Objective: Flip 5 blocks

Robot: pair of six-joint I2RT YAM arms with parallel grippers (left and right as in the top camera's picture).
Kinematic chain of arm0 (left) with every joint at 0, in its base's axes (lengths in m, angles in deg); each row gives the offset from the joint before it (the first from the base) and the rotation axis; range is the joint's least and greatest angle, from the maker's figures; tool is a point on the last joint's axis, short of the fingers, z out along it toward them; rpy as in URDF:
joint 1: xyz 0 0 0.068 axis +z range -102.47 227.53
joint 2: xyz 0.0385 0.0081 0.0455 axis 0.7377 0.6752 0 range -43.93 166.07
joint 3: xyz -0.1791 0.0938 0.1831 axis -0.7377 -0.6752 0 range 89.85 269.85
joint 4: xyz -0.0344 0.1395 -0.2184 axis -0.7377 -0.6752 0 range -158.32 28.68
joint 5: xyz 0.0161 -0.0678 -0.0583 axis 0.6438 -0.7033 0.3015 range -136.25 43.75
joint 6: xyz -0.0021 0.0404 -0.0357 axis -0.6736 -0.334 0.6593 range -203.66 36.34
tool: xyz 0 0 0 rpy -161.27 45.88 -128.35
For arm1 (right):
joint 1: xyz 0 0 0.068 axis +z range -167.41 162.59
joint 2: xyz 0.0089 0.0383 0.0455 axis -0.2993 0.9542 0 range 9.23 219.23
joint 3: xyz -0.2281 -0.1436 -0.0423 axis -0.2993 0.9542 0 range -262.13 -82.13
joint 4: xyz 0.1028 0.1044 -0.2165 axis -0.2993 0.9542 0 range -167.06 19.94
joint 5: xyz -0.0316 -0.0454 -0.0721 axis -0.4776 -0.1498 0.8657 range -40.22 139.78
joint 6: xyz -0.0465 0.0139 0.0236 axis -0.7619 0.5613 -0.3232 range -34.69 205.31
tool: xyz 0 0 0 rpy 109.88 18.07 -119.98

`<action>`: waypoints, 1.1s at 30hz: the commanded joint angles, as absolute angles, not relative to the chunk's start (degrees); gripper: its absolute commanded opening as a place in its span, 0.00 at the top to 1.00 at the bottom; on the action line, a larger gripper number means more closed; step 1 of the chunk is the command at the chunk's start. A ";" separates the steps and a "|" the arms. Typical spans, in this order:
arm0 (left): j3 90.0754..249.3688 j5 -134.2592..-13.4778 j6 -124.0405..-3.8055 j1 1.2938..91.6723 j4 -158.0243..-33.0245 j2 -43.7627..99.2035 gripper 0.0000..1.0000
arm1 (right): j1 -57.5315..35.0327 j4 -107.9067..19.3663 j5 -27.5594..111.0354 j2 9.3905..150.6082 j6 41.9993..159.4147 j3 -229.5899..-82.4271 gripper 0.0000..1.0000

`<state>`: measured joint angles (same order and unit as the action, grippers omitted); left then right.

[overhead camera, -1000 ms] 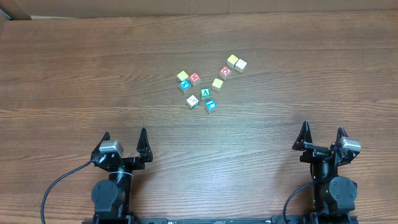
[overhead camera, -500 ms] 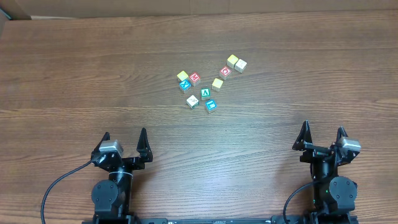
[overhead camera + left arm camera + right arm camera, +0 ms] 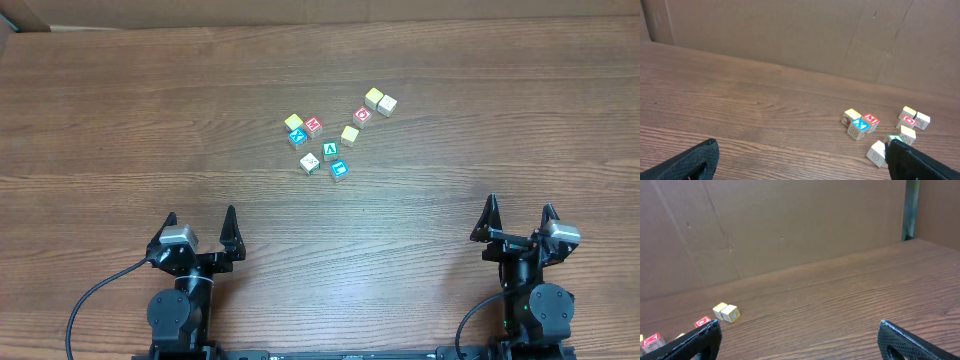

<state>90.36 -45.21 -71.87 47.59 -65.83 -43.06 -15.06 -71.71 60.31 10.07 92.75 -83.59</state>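
Blocks (image 3: 330, 150) sit clustered on the desk (image 3: 120, 120) in the overhead view, unmoved this past second, so by my reading no flip has begun; my left end effector (image 3: 200, 214) and right end effector (image 3: 518, 207) wait wide open, empty, at the near edge. My left wrist sees them ahead-right, cubes with no long axis, X and M faces up. My right wrist catches a few at far left.

Letter M on the top of a red block (image 3: 870, 119), letter X on a teal block (image 3: 859, 124) just beside it, a ring like an O on a second red block (image 3: 909, 120), a pale V or upturned A on a green block (image 3: 330, 150), other block faces too small to read.
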 commanded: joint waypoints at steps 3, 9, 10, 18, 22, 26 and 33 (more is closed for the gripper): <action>90.12 -45.87 -72.98 47.94 -65.77 -43.59 0.00 | -14.89 -72.06 60.41 9.46 92.10 -83.21 0.00; 90.12 -45.87 -72.98 47.94 -65.77 -43.59 0.00 | -14.89 -72.15 60.41 9.46 92.12 -83.21 0.00; 90.12 -45.43 -73.00 47.94 -65.77 -43.59 0.00 | -14.89 -72.10 60.41 9.46 92.12 -83.21 0.00; 90.14 -48.45 -72.15 47.87 -65.72 -43.59 0.00 | -14.89 -72.70 60.15 9.46 92.38 -83.21 0.00; 90.14 -58.48 -70.36 47.89 -64.21 -43.59 0.00 | -14.89 -80.02 48.02 9.46 92.97 -83.21 0.00; 90.64 -63.38 -70.36 47.89 -64.08 -43.57 0.00 | -14.89 -89.31 31.96 9.46 93.06 -83.65 0.00; 95.50 -64.10 -70.64 47.89 -67.84 -38.30 0.00 | -14.89 -73.77 22.78 14.55 100.58 -92.13 0.00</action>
<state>91.45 -61.50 -71.21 47.59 -66.68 -41.97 -15.06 -77.94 32.09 11.34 97.06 -86.73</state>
